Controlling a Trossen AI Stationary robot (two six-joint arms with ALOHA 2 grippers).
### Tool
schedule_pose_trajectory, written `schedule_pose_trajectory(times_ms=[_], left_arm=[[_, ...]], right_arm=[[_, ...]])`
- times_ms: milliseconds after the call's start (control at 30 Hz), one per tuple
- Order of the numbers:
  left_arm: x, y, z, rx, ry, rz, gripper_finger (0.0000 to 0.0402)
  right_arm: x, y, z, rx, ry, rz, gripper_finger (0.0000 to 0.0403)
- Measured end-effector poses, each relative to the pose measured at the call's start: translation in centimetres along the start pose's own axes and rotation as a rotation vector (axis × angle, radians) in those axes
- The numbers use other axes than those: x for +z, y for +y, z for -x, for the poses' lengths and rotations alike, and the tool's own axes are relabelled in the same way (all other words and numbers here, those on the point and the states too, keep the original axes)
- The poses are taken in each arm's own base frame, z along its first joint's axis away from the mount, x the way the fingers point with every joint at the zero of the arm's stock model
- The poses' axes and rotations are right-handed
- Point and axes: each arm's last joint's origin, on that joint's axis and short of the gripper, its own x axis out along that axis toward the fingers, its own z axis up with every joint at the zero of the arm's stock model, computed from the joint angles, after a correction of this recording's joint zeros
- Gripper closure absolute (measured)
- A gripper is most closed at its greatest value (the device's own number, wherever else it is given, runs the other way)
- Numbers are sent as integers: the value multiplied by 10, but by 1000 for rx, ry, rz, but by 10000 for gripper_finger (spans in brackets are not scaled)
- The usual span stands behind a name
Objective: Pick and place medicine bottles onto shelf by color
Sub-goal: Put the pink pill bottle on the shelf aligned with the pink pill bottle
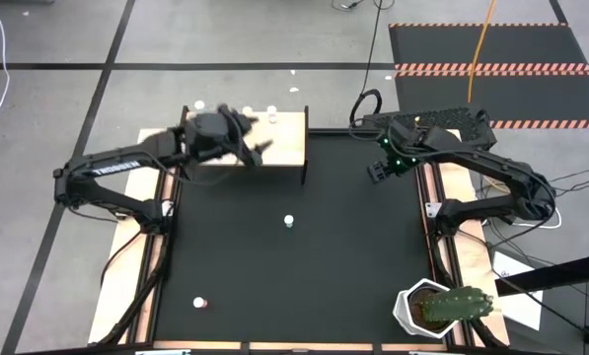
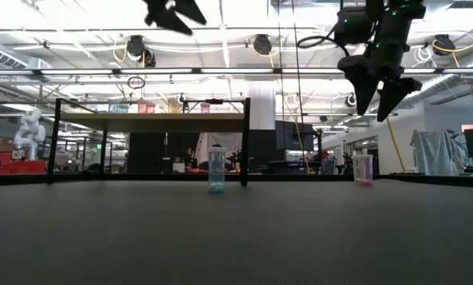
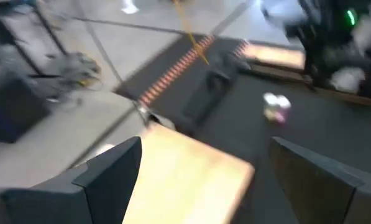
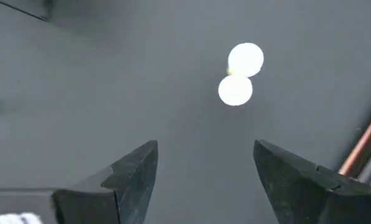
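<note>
The pale-wood shelf (image 1: 284, 138) stands on dark legs at the mat's far left. A white-capped bottle (image 1: 272, 117) stands near its far edge. My left gripper (image 1: 257, 152) hovers open above the shelf top (image 3: 191, 177). A blue bottle (image 1: 289, 222) stands upright mid-mat (image 2: 216, 170). A red bottle (image 1: 201, 304) stands near the near left corner. A pink bottle (image 2: 364, 169) stands at the far right (image 3: 276, 107). My right gripper (image 2: 383, 99) hangs open above it, pointing steeply down, and the bottle's white cap (image 4: 235, 89) shows beyond the fingers.
A white pot with a green cactus (image 1: 442, 308) stands at the near right corner. Pale wooden strips (image 1: 454, 256) run along the mat's sides. The mat between the blue bottle and the pot is bare.
</note>
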Motion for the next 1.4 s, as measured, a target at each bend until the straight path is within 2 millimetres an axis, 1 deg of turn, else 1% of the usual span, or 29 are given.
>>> schedule_pose_trajectory(times_ms=[133, 233, 300, 367, 500, 600, 733, 900, 1133, 1267, 1400], left_arm=[[32, 22, 17, 54, -82, 47, 50], [42, 34, 22, 65, -121, 67, 50], [41, 39, 20, 68, -114, 72, 50], [35, 42, 15, 81, -86, 72, 50], [22, 47, 6, 107, -40, 68, 50], [12, 48, -1, 113, -5, 34, 50], [3, 46, -6, 110, 25, -23, 50], [3, 46, -7, 111, 26, -63, 50], [3, 46, -7, 112, 26, -110, 50], [5, 47, -7, 114, 10, -118, 50], [8, 47, -7, 118, -17, -142, 50]], right_arm=[[5, -5, -9, -55, 60, -5, 144], [8, -7, -19, -77, 90, -16, 144], [9, -7, -26, -90, 110, -18, 144], [12, -6, -32, -99, 116, -18, 144], [19, -3, -41, -108, 78, -9, 145], [25, -4, -49, -112, 78, -28, 145], [29, -7, -62, -156, 120, -43, 145], [33, -8, -75, -184, 152, -50, 145], [33, -8, -76, -187, 151, -63, 147], [36, -7, -76, -174, 129, -48, 166], [38, -8, -77, -164, 111, -60, 200]])
